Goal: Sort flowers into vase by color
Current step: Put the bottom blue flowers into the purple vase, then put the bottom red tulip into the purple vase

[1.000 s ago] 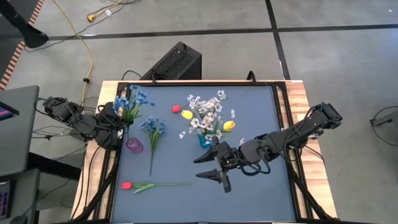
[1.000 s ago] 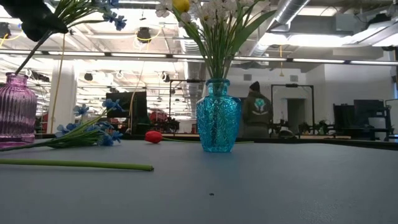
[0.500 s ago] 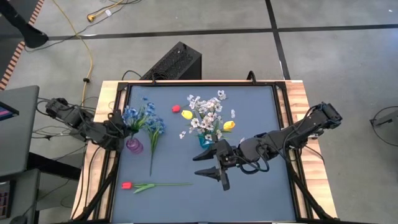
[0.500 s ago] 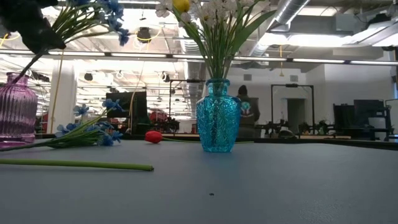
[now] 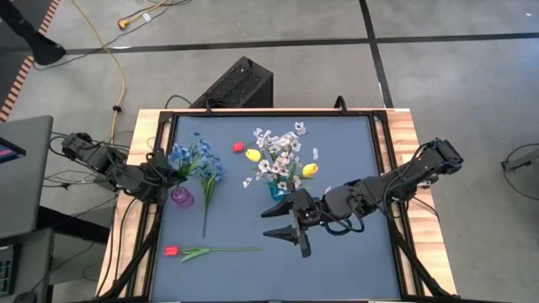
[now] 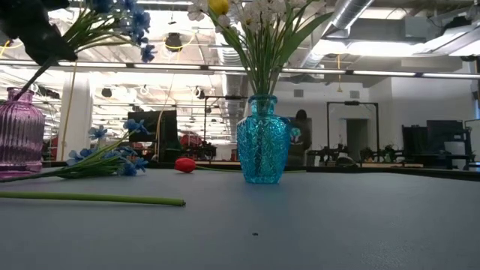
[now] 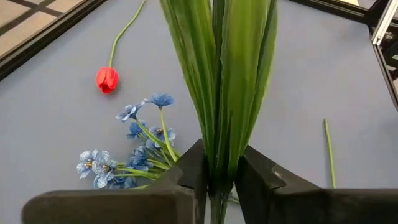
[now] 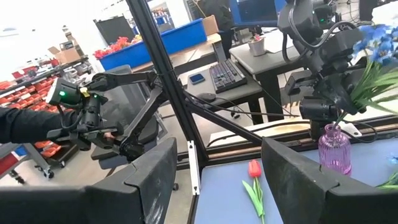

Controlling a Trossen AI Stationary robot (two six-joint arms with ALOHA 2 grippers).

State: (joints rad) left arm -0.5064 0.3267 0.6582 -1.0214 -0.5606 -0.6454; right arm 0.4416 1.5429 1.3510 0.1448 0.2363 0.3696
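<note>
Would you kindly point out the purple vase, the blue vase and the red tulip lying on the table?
purple vase (image 6: 18, 133), low view, ribbed glass body.
blue vase (image 6: 263, 148), low view, middle of the body.
red tulip (image 5: 171, 251), high view, the red bloom.

The bench (image 5: 354, 151) is slate blue with a pale wood edge. A ribbed purple vase (image 5: 182, 198) and a patterned turquoise vase (image 6: 263, 139) stand on it. White blossoms (image 5: 280, 156) and yellow tulips (image 5: 310, 170) fill the turquoise one. Blue sprays (image 5: 208, 172) have green stems; a red tulip (image 5: 172, 251) lies nearby. Both arms are black.
</note>
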